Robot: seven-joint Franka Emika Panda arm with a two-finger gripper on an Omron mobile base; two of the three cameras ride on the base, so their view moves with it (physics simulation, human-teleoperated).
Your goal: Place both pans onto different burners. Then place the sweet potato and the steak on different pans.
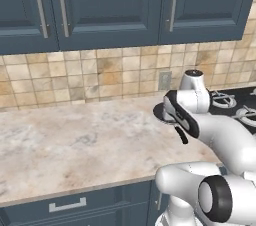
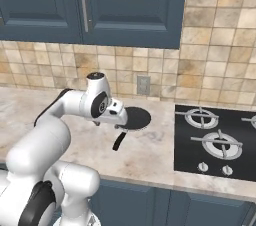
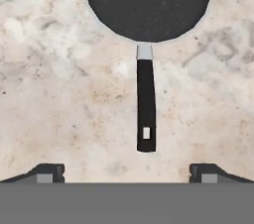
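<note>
Hovering over the pan [image 3: 147, 2] right now, the tool [image 3: 126, 171] has its jaws spread wide with nothing between them, so this looks like the lead-up to the first pick. The pan sits flat on the marble counter [image 3: 59, 94], near the tiled wall, with its long black handle [image 3: 146, 106] pointing back toward the robot. In the hand view that handle runs almost dead centre between the two fingertips [image 3: 47, 172], so the lineup is already decent.

My take on doing it well: come straight down and pinch the handle across its width, closer to the pan end than the tip, so it doesn't droop when lifted. Keep it level on the way over to the burners [image 2: 201, 117] on the black cooktop [image 2: 185, 157] to the right.

As for contents, the pan is empty, just bare dark surface. The burner grates I can see in the right base view have nothing on them either.
</note>
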